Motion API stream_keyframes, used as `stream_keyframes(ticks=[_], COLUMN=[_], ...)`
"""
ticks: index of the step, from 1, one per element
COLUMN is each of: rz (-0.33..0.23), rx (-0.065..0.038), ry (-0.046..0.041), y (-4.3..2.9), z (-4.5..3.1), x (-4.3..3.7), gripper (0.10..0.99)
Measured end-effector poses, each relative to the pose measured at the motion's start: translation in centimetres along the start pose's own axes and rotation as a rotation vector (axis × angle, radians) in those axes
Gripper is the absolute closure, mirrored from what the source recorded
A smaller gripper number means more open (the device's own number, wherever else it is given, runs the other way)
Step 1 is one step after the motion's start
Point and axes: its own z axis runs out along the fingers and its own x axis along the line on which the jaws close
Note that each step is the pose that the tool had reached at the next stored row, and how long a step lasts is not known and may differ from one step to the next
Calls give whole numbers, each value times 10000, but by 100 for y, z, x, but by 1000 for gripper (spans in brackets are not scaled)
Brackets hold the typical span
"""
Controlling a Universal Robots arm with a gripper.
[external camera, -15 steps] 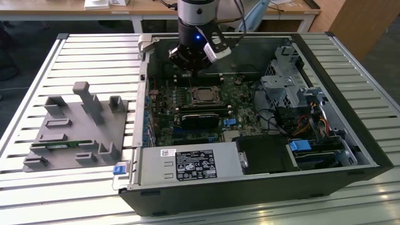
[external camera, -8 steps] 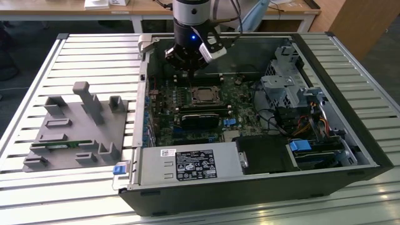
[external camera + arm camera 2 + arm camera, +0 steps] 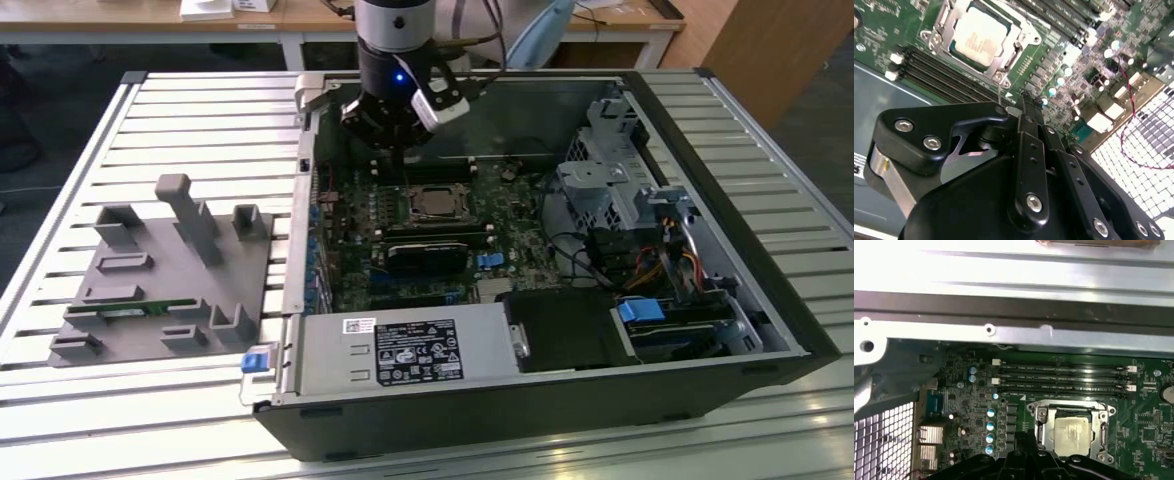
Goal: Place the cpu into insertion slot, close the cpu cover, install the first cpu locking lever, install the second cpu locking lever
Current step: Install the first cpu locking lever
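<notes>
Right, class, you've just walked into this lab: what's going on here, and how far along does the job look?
A robot arm's gripper hangs inside an open computer case, close above the motherboard and beside the insertion slot. The cpu already sits in that slot, and the cpu cover lies as a frame around it. Whether the locking levers are latched cannot be told from these views.

cpu [image 3: 976,39] top was dull silver-beige, cpu cover [image 3: 1042,429] silvery, board [image 3: 1149,430] green. gripper [image 3: 1023,102] black, case [image 3: 534,420] black. Counter [image 3: 200,110] pale grey with ribbed stripes; fixture [image 3: 160,290] flat grey.
</notes>
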Motion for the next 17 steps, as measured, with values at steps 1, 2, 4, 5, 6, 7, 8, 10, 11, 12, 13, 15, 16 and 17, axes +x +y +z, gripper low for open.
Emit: stream_keyframes(ticks=[1,2,4,5,6,7,8,10,11,12,13,15,16,17], rz=[1,0,-1,-1,0,0,0,0,0,0,-1,0,0,0], rx=[-1,-1,0,1,0,1,0,-1,0,1,0,-1,-1,-1], ry=[0,-1,0,1,0,1,0,-1,0,0,0,0,0,0], y=[12,25,57,73,89,107,123,149,160,167,171,173,173,173], z=[5,10,20,23,27,30,34,39,41,42,43,45,46,47], x=[14,25,38,39,39,39,38,37,36,34,27,2,-20,-49], gripper=[965,965,965,965,965,965,965,965,965,965,965,965,965,965])
